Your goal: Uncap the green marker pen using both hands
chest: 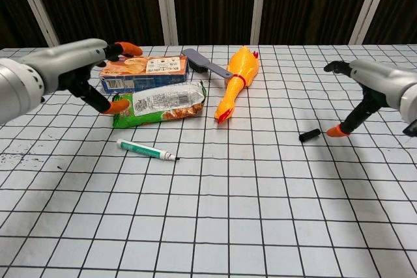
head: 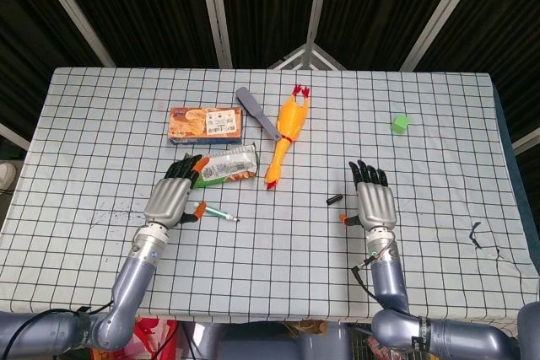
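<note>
The green marker pen (head: 221, 214) (chest: 146, 151) lies flat on the checked tablecloth with its dark tip bare, pointing right. Its small black cap (head: 334, 200) (chest: 309, 135) lies apart from it, well to the right. My left hand (head: 173, 196) (chest: 91, 73) hovers just left of the pen, fingers spread and holding nothing. Just right of the cap is my right hand (head: 374, 204) (chest: 365, 92), also spread and empty, its orange thumb tip close to the cap.
A green snack packet (head: 221, 166) and a biscuit box (head: 206, 123) sit just beyond my left hand. A yellow rubber chicken (head: 285, 137) and a grey brush (head: 257, 112) lie mid-table. A green cube (head: 400, 123) stands far right.
</note>
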Action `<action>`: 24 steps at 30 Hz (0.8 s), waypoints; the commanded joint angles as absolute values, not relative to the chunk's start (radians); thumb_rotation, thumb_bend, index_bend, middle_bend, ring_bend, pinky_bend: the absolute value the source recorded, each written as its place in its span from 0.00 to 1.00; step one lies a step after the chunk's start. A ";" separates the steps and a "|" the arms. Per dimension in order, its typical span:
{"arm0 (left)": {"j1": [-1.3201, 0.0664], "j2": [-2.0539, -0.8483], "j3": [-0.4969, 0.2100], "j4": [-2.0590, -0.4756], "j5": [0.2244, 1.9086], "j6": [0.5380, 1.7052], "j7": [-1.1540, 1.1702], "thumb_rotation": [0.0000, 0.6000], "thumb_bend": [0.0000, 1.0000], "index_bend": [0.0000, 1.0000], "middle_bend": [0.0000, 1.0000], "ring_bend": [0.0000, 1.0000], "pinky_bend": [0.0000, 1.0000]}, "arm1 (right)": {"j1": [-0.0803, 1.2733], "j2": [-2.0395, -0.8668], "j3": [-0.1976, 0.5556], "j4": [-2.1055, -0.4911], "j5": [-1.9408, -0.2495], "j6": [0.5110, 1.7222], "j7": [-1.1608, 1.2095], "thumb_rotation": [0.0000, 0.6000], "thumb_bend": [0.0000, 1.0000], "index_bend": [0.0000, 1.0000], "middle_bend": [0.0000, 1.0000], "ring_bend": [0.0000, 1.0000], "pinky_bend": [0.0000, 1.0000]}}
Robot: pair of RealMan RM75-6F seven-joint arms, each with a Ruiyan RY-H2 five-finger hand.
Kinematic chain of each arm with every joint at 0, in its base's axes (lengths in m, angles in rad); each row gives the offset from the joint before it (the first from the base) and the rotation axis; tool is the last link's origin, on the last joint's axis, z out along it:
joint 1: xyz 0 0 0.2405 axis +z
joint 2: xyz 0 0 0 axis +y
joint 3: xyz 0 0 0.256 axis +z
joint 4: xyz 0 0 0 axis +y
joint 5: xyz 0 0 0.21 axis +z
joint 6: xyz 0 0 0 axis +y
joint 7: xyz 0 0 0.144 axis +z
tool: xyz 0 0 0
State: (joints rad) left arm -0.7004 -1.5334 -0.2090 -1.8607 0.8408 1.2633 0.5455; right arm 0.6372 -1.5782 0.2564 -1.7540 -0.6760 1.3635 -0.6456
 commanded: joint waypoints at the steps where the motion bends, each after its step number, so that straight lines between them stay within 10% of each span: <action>1: -0.654 -1.424 -0.182 -1.961 0.851 1.326 0.592 1.00 0.53 0.00 0.00 0.00 0.00 | 0.611 -1.520 0.248 -1.819 -0.710 1.389 -0.645 1.00 0.18 0.00 0.02 0.00 0.00; 24: -0.252 -0.920 0.059 -1.979 1.273 1.575 0.126 1.00 0.53 0.05 0.00 0.00 0.00 | 0.324 -1.067 0.079 -1.825 -1.074 1.451 -0.308 1.00 0.18 0.08 0.02 0.00 0.00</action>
State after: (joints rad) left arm -0.2881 -0.9506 0.0396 -2.0079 1.2387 1.5609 0.1804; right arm 0.3482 -1.0919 0.0943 -1.8415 -1.0501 1.4461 -0.3350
